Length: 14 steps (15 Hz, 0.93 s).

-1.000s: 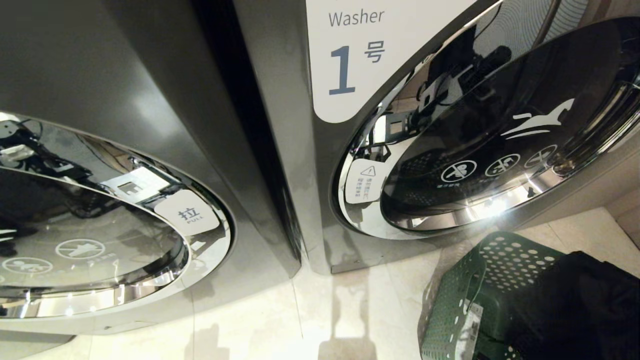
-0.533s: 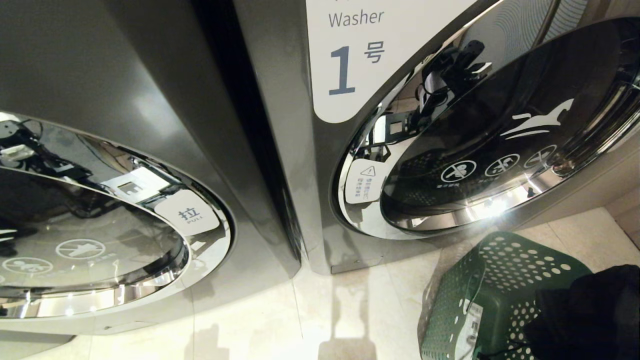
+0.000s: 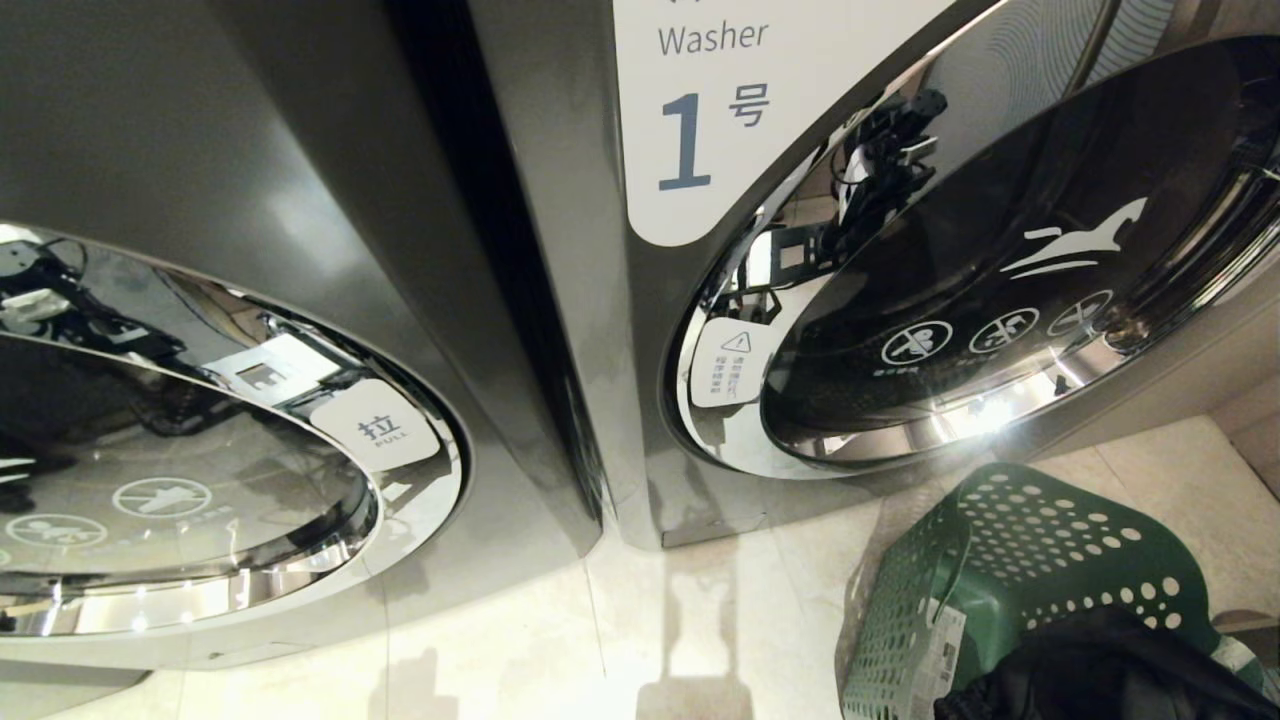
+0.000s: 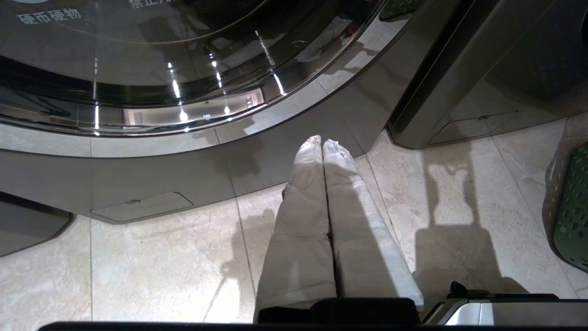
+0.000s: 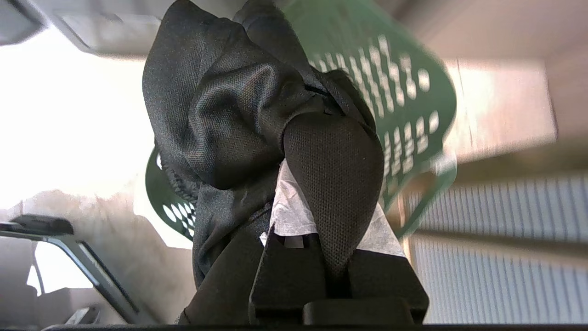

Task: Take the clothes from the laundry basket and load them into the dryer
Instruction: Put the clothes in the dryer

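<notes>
Jaws of the left gripper point(image 4: 321, 143) are pressed together, idle above the floor; right gripper point(image 5: 321, 202) jaws are clamped on the clothes point(image 5: 239, 115).
Clothes are held bunched beside the laundry basket point(image 3: 1010, 560), apparently for carrying to a dryer; no open door is seen.

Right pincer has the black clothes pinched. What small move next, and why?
Probably lift a bit higher: the right pincer is shut on the black clothes, but fabric hangs against the laundry basket, so clear its rim before swinging toward a dryer door.
</notes>
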Motion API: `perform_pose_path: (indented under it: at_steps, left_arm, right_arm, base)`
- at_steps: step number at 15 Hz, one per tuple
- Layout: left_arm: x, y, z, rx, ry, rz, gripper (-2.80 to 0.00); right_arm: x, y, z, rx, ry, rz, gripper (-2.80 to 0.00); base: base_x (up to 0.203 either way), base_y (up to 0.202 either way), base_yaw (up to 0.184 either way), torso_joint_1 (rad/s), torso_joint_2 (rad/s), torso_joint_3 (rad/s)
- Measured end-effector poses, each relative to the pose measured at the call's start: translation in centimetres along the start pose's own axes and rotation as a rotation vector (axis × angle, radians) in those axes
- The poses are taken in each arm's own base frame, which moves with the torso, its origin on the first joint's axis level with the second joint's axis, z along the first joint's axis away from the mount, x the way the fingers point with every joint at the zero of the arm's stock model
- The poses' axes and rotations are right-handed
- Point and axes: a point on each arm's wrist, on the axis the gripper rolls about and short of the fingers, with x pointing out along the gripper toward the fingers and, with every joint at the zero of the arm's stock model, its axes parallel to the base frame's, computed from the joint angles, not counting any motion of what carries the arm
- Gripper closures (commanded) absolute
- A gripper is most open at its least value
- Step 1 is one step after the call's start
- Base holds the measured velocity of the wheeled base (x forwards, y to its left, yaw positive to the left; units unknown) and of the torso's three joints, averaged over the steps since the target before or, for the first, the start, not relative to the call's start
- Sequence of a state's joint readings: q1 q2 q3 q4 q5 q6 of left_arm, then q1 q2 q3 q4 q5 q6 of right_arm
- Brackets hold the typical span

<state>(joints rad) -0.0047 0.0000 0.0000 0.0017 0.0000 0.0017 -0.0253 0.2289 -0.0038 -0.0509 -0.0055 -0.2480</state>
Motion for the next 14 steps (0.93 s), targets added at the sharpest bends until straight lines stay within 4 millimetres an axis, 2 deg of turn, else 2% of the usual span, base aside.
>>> perform_pose_path:
  at_steps: [5,9,14]
  left_arm:
    - [0.0,0.0,0.0,0.000,0.000,0.000,0.00]
    - [0.0,0.0,0.0,0.000,0.000,0.000,0.00]
    - [0.0,0.0,0.0,0.000,0.000,0.000,0.00]
  right_arm:
    - [-1.5,0.0,-0.5,-0.016,-0.195,-0.038,0.00]
    - [-1.8,0.0,-0.6,0.017,-0.233,-0.045,0.00]
    - [-1.8,0.0,-0.6,0.175,-0.243,-0.025,0.00]
  base:
    - [0.000,0.000,0.000,0.000,0.00,0.000]
    - [0.000,0.000,0.000,0.000,0.00,0.000]
    - [0.000,0.000,0.000,0.000,0.00,0.000]
